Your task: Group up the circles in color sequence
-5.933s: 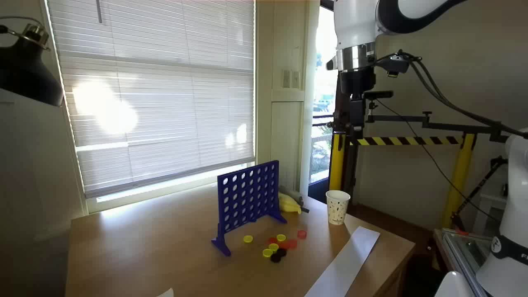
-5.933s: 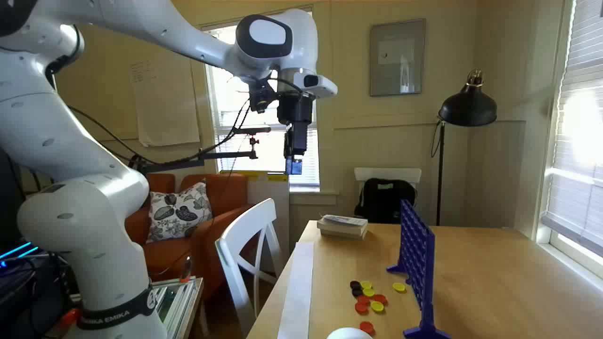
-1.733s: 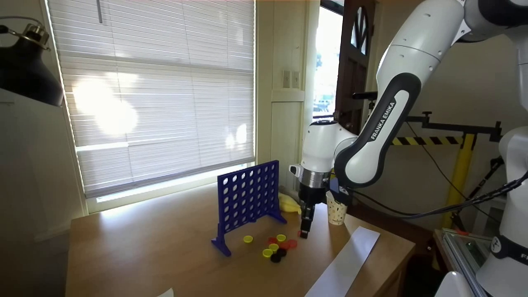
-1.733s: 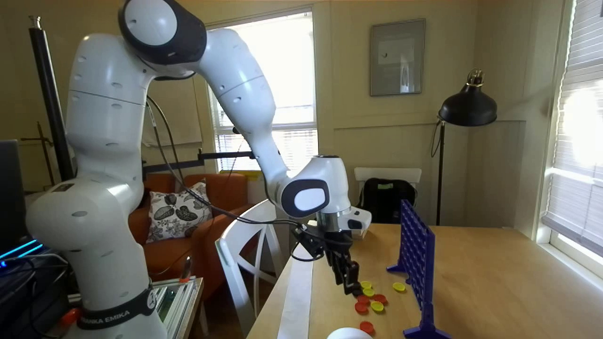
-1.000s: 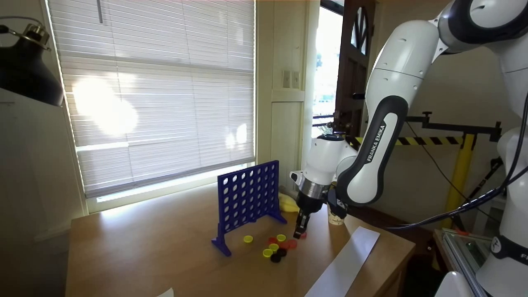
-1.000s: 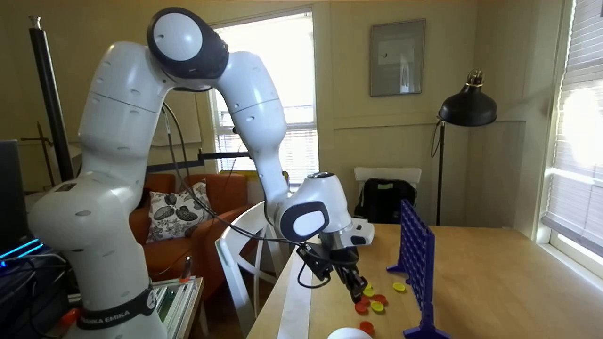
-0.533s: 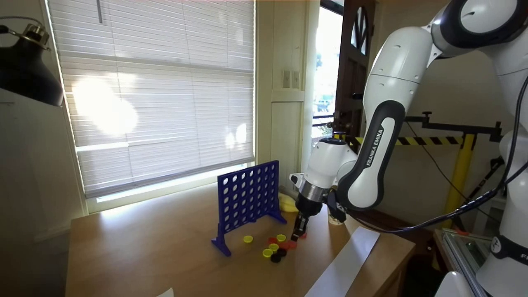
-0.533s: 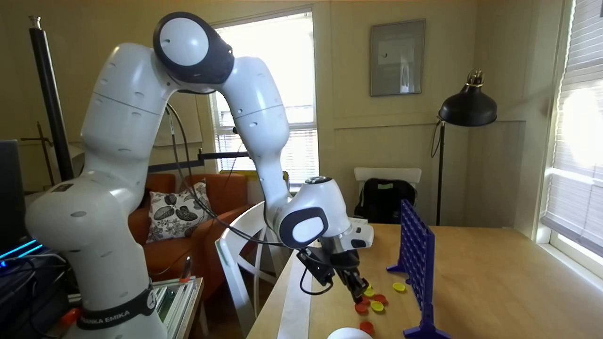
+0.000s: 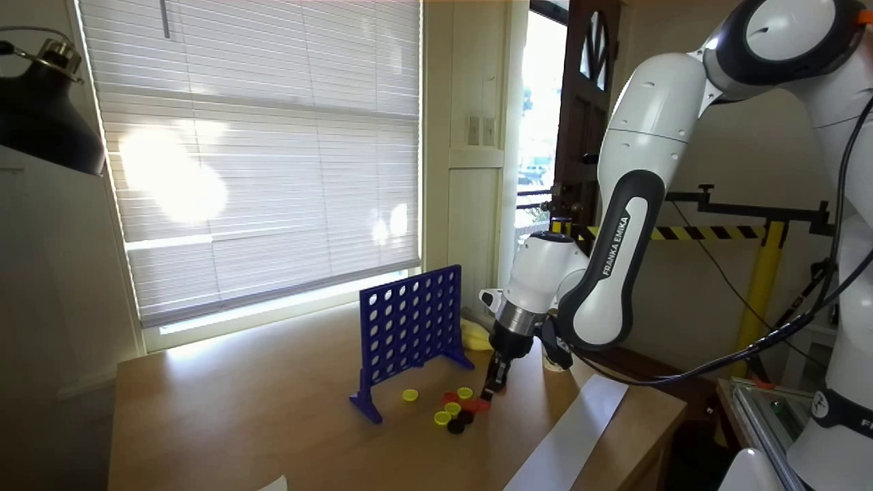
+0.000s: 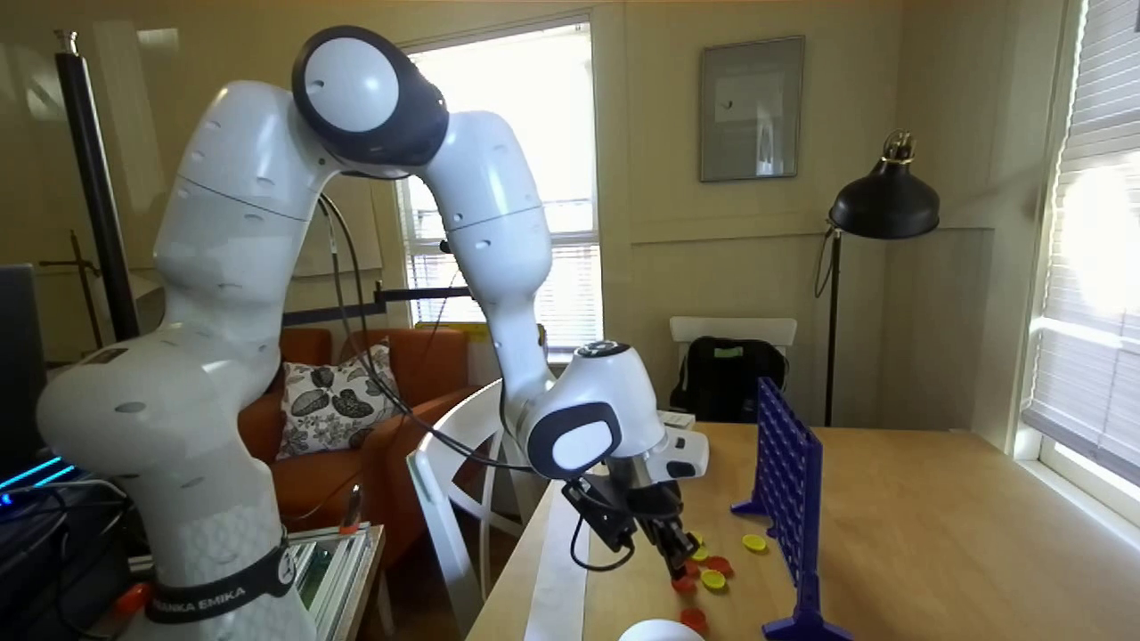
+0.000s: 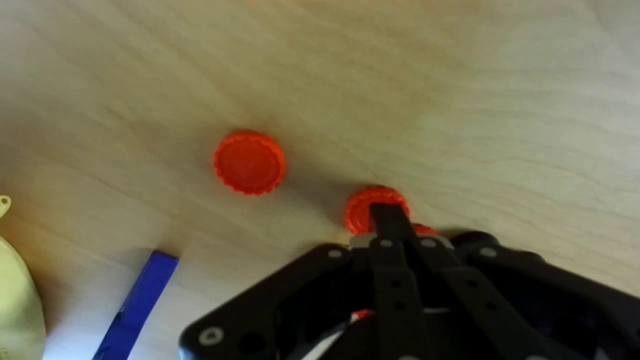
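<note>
The circles lie flat on the table: yellow discs [image 9: 442,418], red discs [image 9: 470,406] and black discs [image 9: 455,427] in a loose cluster, one yellow disc [image 9: 410,395] lying apart nearer the blue grid. My gripper [image 9: 487,395] tilts down at the cluster's edge, its fingers together with nothing seen between them. In the wrist view the fingertips of the gripper [image 11: 390,212] cover part of a red disc [image 11: 357,212]; whether they touch it I cannot tell. Another red disc [image 11: 250,163] lies apart, uncovered. The gripper hides part of the cluster, including the black discs in an exterior view.
The blue upright grid [image 10: 809,534] stands beside the discs. Behind the arm is a paper cup [image 9: 555,365], mostly hidden. A yellow object [image 9: 475,335] lies past the grid's far end. A white paper strip [image 9: 573,436] runs along the table's edge, near a white chair [image 10: 445,454].
From high above the table's side, the arm has come down to the discs. Over the last second the gripper moved slightly further over the red discs, staying shut. No disc has visibly shifted.
</note>
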You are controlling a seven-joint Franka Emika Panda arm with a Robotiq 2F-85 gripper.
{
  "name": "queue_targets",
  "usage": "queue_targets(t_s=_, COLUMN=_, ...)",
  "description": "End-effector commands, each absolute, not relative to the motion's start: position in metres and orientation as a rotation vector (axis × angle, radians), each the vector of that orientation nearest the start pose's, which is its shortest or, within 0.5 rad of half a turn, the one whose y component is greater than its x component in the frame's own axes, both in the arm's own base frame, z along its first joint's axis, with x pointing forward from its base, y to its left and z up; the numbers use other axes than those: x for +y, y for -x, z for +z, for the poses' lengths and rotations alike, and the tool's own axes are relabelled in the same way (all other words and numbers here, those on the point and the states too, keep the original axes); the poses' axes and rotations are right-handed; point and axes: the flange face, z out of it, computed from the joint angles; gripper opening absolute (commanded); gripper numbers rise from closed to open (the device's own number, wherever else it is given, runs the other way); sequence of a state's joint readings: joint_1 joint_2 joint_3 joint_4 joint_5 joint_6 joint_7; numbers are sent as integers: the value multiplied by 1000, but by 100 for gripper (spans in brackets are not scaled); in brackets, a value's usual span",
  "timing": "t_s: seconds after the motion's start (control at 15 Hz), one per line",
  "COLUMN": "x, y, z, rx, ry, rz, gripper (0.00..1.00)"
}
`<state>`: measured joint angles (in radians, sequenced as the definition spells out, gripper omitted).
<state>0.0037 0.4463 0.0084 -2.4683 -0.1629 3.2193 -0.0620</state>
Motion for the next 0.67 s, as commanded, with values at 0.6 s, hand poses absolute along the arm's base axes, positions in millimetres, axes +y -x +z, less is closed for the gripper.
queue_targets(t_s=0.6, x=14, y=-500, z=137, rx=-375, ry=3093, rz=-424, gripper=0)
